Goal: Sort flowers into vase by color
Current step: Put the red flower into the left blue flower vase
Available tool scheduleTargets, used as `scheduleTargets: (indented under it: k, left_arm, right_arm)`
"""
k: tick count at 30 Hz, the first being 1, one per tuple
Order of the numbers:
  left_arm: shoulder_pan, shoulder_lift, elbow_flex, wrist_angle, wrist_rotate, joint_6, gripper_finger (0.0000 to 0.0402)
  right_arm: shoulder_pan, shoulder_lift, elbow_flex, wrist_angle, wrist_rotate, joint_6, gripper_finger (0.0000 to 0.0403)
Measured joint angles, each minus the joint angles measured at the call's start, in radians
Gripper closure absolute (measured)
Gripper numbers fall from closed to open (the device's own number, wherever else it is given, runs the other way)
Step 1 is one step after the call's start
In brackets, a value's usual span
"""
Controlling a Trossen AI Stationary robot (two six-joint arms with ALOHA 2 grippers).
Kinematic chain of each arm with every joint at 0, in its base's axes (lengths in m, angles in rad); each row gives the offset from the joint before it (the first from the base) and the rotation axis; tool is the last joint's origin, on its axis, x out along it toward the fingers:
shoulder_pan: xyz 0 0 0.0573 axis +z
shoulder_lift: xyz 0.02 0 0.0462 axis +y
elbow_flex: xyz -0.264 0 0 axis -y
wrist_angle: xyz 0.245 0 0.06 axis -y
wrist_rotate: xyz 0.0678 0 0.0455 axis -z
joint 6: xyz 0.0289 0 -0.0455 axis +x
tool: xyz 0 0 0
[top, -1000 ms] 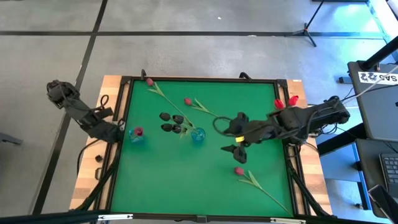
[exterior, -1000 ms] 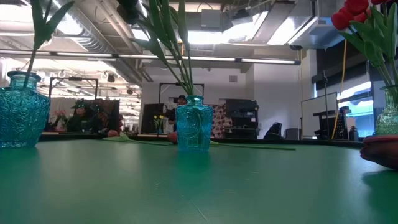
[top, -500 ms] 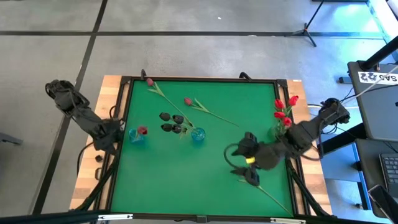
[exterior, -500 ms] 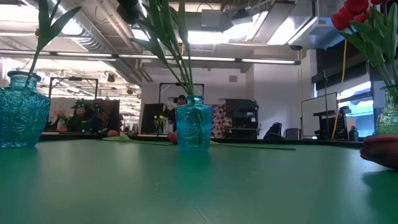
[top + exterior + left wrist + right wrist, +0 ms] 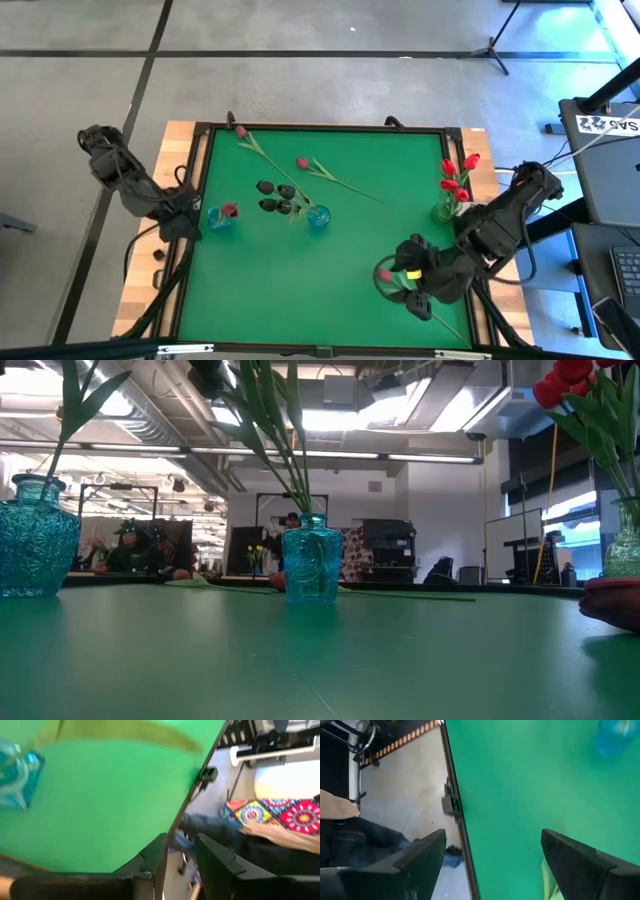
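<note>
Two blue glass vases and a green one stand on the green table. The left vase (image 5: 219,218) holds a pinkish-red flower, the middle vase (image 5: 318,217) holds black flowers (image 5: 275,196), and the right vase (image 5: 444,210) holds red flowers (image 5: 456,174). A pinkish-red flower (image 5: 384,272) lies flat near the front right. My right gripper (image 5: 400,290) hovers open over it; in the right wrist view, between the open right gripper (image 5: 492,865) fingers, only a green leaf tip (image 5: 547,880) shows. My left gripper (image 5: 188,222) stands open beside the left vase at the table's left edge, holding nothing (image 5: 180,857).
Two more pinkish-red flowers (image 5: 250,146) (image 5: 328,174) lie flat on the far half of the table. A raised dark frame (image 5: 190,190) runs round the table. The low view shows the middle vase (image 5: 312,558) and a red flower head (image 5: 612,600) at the right.
My right gripper has swung from the table's middle toward the near right corner, rolling as it went, and now hangs over the flower lying there. It has stayed open.
</note>
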State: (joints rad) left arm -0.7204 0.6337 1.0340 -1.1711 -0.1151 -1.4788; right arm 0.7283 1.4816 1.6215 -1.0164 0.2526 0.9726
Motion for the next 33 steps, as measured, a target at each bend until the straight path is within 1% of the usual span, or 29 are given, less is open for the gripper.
scheduleTargets:
  k: [3,6,10,12,14,16,19,21,25,29,33]
  left_arm:
    - [-0.010,0.013,0.000,0.001,-0.051,0.031,0.0305]
    - [-0.018,0.029,0.000,0.001,-0.064,0.049,0.0305]
    - [-0.030,0.054,0.000,-0.019,-0.072,0.049,0.0305]
    - [-0.036,0.070,-0.001,-0.035,-0.083,0.049,0.0305]
    - [-0.042,0.087,-0.001,-0.040,-0.084,0.048,0.0305]
    - [-0.048,0.104,-0.001,-0.048,-0.077,0.047,0.0305]
    - [-0.059,0.123,-0.001,-0.056,-0.070,0.034,0.0305]
    - [-0.069,0.130,-0.001,-0.061,-0.070,0.013,0.0305]
    - [-0.092,0.139,-0.001,-0.078,-0.070,-0.034,0.0305]
    - [-0.107,0.141,-0.001,-0.078,-0.081,-0.057,0.0305]
    - [-0.112,0.144,-0.001,-0.078,-0.096,-0.059,0.0305]
  right_arm:
    - [0.032,0.008,-0.001,-0.073,-0.012,0.112,0.0077]
    - [0.072,0.023,-0.028,-0.127,-0.029,0.266,0.0077]
    - [0.110,0.054,-0.115,-0.129,-0.092,0.444,0.0077]
    - [0.112,0.074,-0.173,-0.121,-0.128,0.494,0.0081]
    - [0.110,0.095,-0.238,-0.092,-0.151,0.501,0.0093]
    - [0.106,0.114,-0.306,-0.042,-0.148,0.495,0.0111]
    - [0.094,0.145,-0.409,0.100,-0.097,0.442,0.0139]
    - [0.094,0.169,-0.469,0.163,-0.067,0.414,0.0157]
    - [0.082,0.219,-0.545,0.184,-0.040,0.406,0.0183]
    - [0.083,0.251,-0.582,0.197,0.003,0.391,0.0200]
    - [0.083,0.272,-0.634,0.331,-0.001,0.323,0.0212]
